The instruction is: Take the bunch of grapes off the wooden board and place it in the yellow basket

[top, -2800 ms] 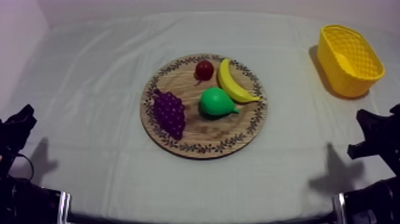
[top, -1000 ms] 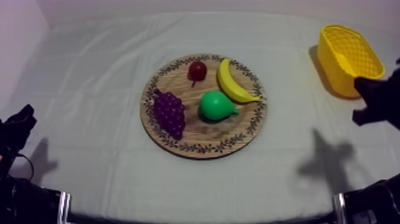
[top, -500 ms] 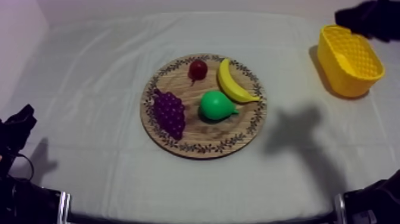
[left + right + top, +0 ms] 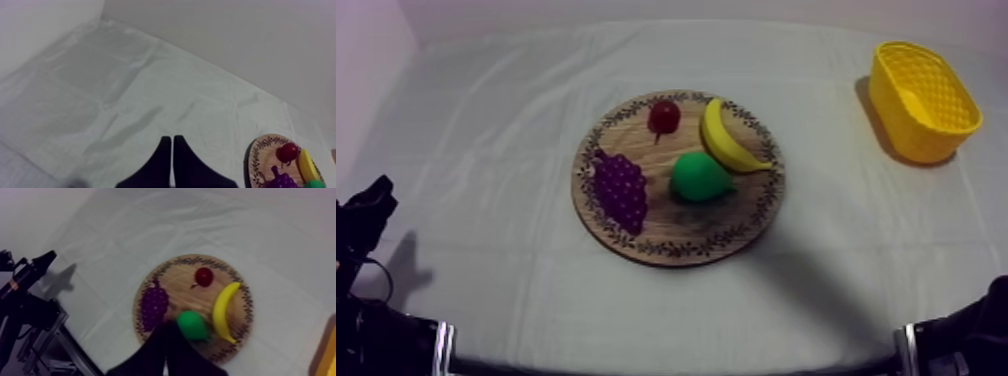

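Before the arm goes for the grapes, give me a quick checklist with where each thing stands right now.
1. Grapes lying on the board, apart from the pear: ok.
2. Right gripper open for the grab: not ok, it is shut.
3. Right gripper centred over the grapes: not ok.
4. Basket upright, nothing seen inside: ok.
5. Left gripper away from the board, shut: ok.
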Robot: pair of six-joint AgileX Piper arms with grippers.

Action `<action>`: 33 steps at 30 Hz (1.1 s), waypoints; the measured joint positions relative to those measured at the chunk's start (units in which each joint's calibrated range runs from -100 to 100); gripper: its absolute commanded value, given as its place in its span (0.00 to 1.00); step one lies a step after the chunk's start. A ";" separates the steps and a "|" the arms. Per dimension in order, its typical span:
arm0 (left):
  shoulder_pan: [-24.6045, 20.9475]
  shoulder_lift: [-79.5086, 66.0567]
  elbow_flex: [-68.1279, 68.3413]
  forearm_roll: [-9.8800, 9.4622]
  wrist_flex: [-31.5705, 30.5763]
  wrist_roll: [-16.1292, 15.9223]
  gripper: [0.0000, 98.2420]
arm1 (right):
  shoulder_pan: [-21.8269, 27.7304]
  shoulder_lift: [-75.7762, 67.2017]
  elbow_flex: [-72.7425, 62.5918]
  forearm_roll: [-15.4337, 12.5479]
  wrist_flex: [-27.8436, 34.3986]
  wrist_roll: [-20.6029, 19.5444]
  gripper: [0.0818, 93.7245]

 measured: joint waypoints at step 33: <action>0.00 0.00 0.00 0.00 0.00 0.00 0.00 | -6.15 39.96 -22.43 3.16 4.93 -14.03 0.35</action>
